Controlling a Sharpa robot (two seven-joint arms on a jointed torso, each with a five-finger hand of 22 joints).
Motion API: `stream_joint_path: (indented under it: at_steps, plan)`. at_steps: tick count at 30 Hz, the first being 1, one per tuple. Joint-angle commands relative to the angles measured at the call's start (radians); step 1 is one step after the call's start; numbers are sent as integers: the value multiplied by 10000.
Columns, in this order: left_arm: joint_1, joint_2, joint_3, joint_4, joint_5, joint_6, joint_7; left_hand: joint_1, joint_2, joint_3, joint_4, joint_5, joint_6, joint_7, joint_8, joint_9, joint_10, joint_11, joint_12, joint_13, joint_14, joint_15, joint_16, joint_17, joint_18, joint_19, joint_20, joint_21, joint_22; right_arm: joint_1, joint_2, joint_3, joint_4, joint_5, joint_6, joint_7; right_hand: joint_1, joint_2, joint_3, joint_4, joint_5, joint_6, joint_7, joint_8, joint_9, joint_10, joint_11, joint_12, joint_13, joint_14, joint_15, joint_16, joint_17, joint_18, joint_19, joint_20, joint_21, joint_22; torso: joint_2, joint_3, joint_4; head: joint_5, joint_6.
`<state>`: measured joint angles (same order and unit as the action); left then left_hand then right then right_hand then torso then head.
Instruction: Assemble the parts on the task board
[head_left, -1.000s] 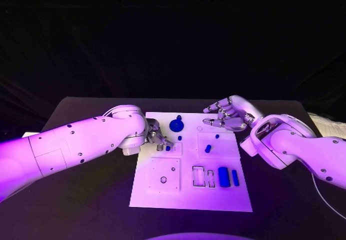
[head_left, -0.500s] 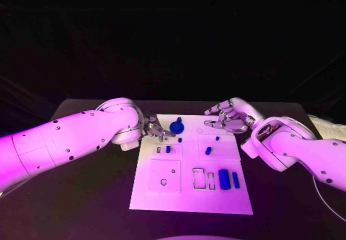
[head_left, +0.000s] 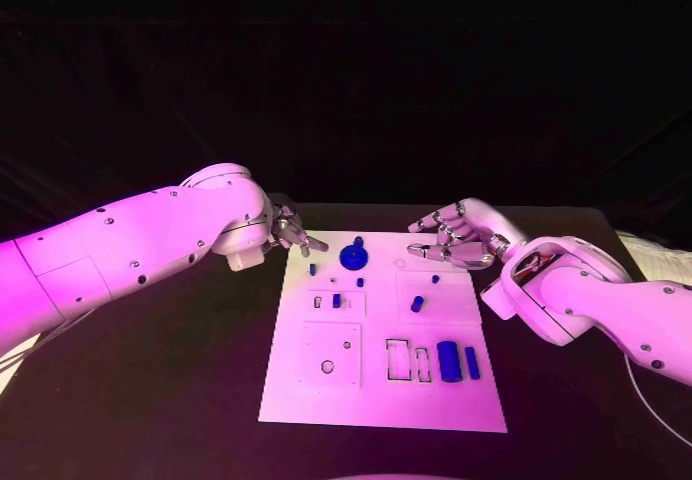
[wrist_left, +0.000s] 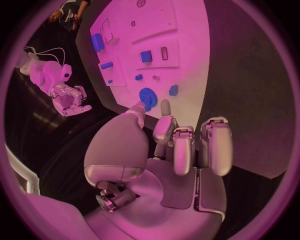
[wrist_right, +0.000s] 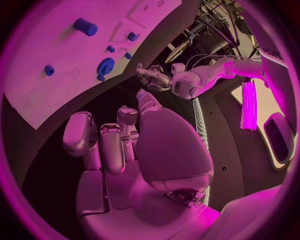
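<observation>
Left hand (head_left: 289, 232) now off the task board (head_left: 378, 400), empty, fingers apart; right hand (head_left: 454, 238) likewise empty.

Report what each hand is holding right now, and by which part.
Nothing is held. The left hand and the right hand both hover off the task board with fingers empty.

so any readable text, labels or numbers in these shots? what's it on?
None readable on the white task board or the small blue parts.
Dark lettering on a white panel at the rim of the right wrist view: too bent and small to read.
No markings legible on the silver left hand or the silver right hand.
</observation>
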<state>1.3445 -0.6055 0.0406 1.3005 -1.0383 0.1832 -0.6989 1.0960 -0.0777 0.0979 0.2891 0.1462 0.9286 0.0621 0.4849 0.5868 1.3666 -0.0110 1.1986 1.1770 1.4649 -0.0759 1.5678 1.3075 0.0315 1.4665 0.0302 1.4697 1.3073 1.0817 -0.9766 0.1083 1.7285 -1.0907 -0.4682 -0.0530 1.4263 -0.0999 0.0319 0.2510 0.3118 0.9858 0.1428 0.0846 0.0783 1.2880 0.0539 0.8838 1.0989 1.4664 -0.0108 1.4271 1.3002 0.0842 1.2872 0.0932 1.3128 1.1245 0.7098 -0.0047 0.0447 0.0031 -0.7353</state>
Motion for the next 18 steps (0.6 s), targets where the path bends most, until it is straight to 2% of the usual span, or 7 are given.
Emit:
stream_joint_path:
  at_steps: [1, 5, 9, 18]
  plan:
    - [50, 298, -13, -473, -391, 967, -170, -35, -14, -176, 13, -25, 95, 32, -63, -99, -21, 34, -17, 2, 1059, 84, 30, 2633, 38, 265, 113, -14, 1438, -8, 34, -1, 0, -18, 68, 44, -119, 11, -76, 2, 52, 77, -18, -23, -11, -47, -14, -39, -4, 442, -92, -45, -15, 135, -67, -27, -56, -13, 12, -21, -17, 34, -3]
    - [75, 625, -70, -1001, -670, 1267, -136, -149, 92, -399, 21, -48, 317, -18, -16, -146, 41, 0, 76, 77, 1059, 68, 30, 2633, 25, 303, 121, 29, 1498, -8, 59, -1, -6, -18, 76, 48, -107, 24, -76, -3, 73, 78, -21, -25, -11, -47, -17, -39, -8, 444, -94, -47, -10, 134, -64, -28, -59, -12, 40, -44, -39, 78, 4]
    - [85, 922, -169, -1493, -919, 1529, -99, -196, 156, -538, 20, -60, 412, -52, 28, -136, 83, -27, 134, 124, 1059, 48, 30, 2633, 12, 336, 110, 68, 1548, -10, 71, -1, -6, -21, 81, 51, -107, 24, -76, -3, 73, 78, -21, -25, -11, -47, -17, -39, -8, 444, -94, -47, -10, 134, -64, -28, -59, -12, 68, -61, -31, 96, 24]
    - [67, 1382, -353, -2163, -1035, 1849, 53, -150, 246, -608, 4, -51, 478, -82, 74, -109, 111, -53, 174, 155, 1059, 29, 30, 2633, 7, 350, 96, 83, 1571, -13, 107, -2, -34, -31, 93, 60, -97, 35, -75, -7, 88, 78, -22, -26, -12, -46, -19, -40, -12, 447, -96, -44, 1, 135, -64, -29, -64, -18, 50, -56, -52, 114, -22]
